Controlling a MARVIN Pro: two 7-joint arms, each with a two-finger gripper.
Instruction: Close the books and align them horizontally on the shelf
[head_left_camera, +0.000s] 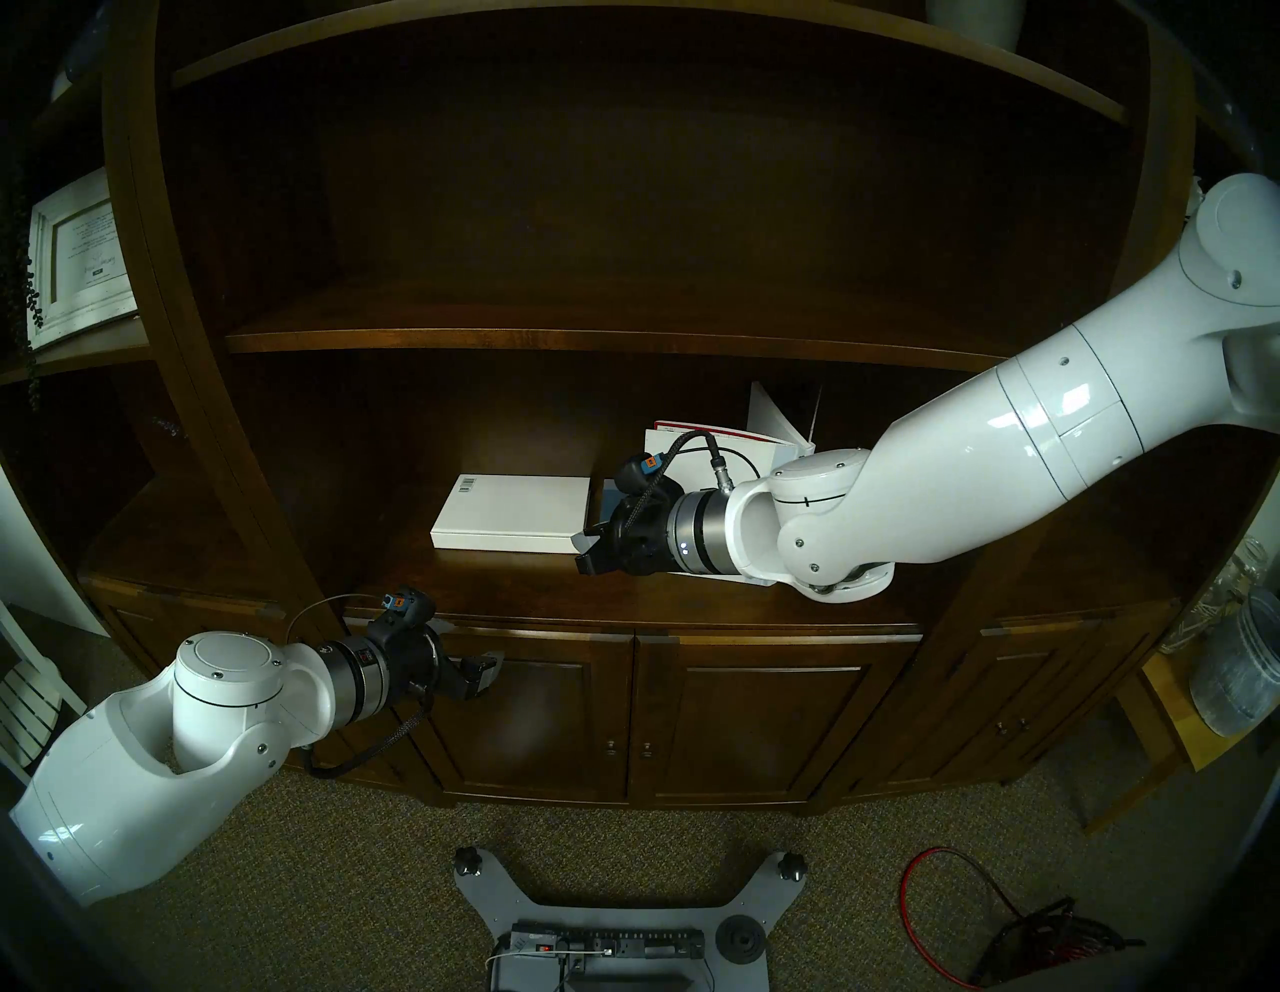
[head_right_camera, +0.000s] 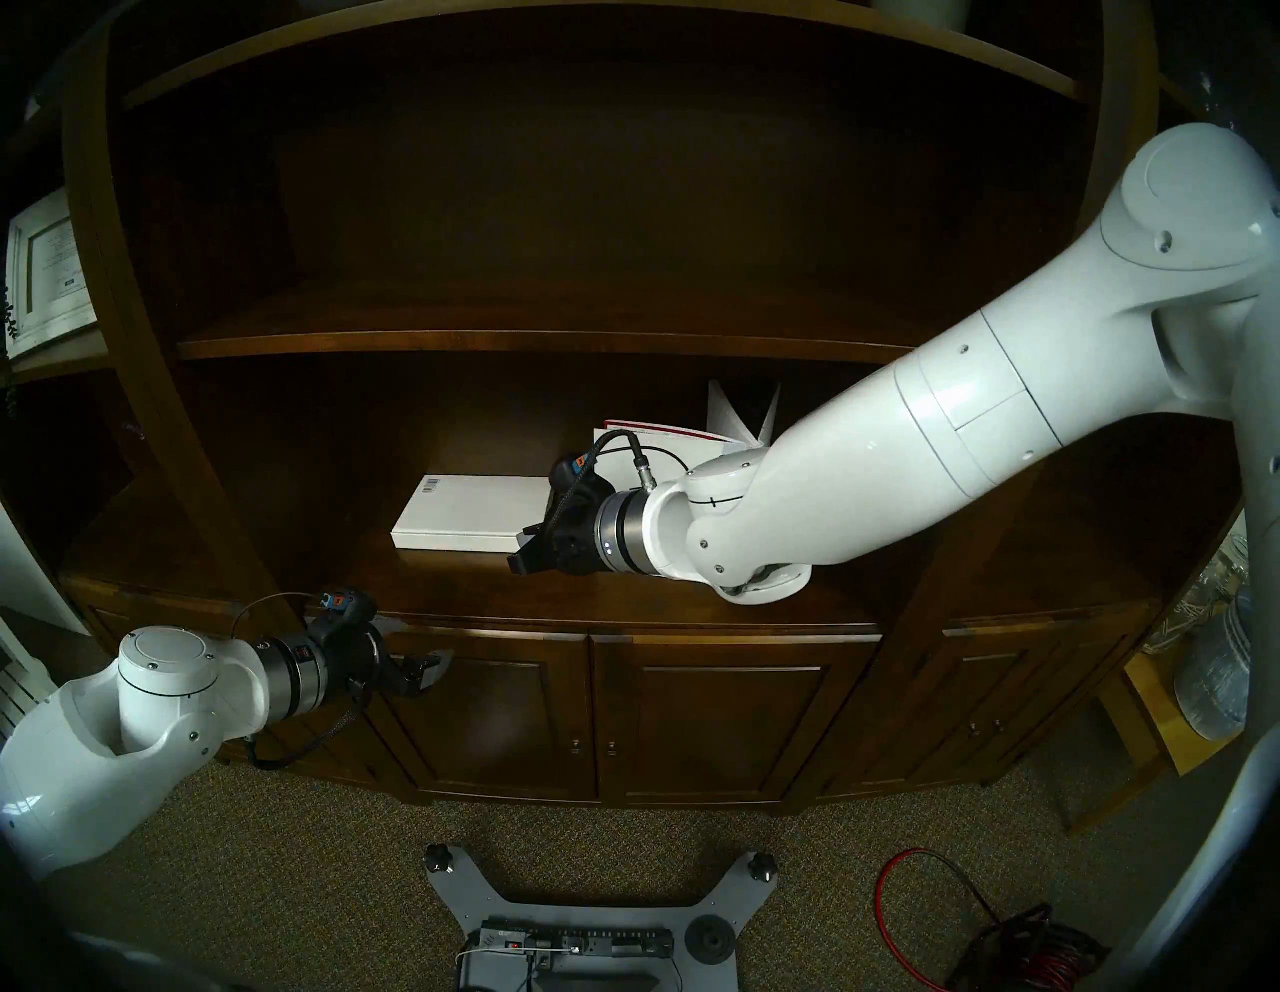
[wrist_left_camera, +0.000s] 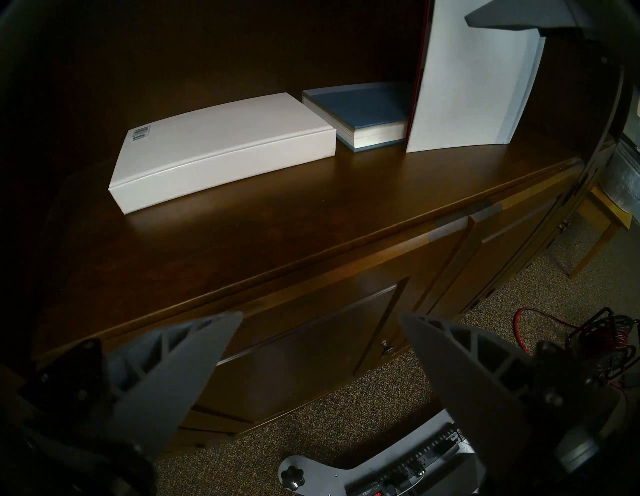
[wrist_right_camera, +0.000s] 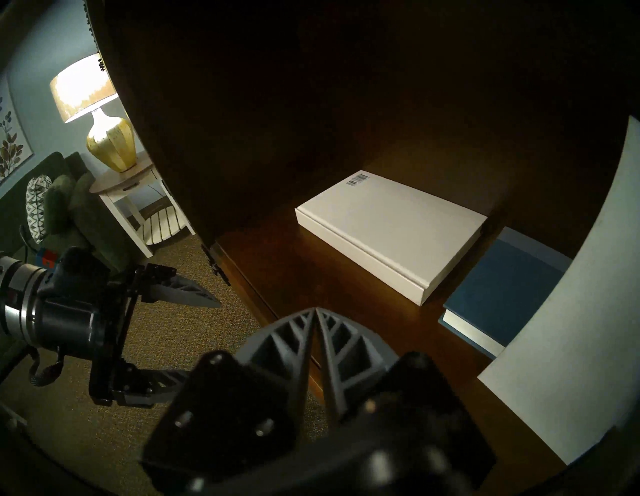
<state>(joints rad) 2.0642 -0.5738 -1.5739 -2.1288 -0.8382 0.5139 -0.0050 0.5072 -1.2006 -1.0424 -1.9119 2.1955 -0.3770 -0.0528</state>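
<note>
Shelf (head_left_camera: 485, 582) of polished dark wood carries three books — big white book (wrist_left_camera: 474, 79) propped open, barcoded white book (head_left_camera: 516, 512) flat, blue book (wrist_left_camera: 363, 107) between. Left gripper (head_left_camera: 478, 675) spread, right gripper (wrist_right_camera: 316, 311) pressed together, empty.

White-framed picture (head_left_camera: 80, 260), lit yellow lamp (wrist_right_camera: 100, 117) on side table (wrist_right_camera: 121, 187), red cable (head_left_camera: 970, 907)

Living room, domestic: dark wooden bookcase (head_left_camera: 623, 208) centre; lit table lamp (wrist_right_camera: 100, 114), green sofa (wrist_right_camera: 69, 207) and white side table (wrist_right_camera: 138, 194) at left; carpet (head_left_camera: 346, 866) below.
</note>
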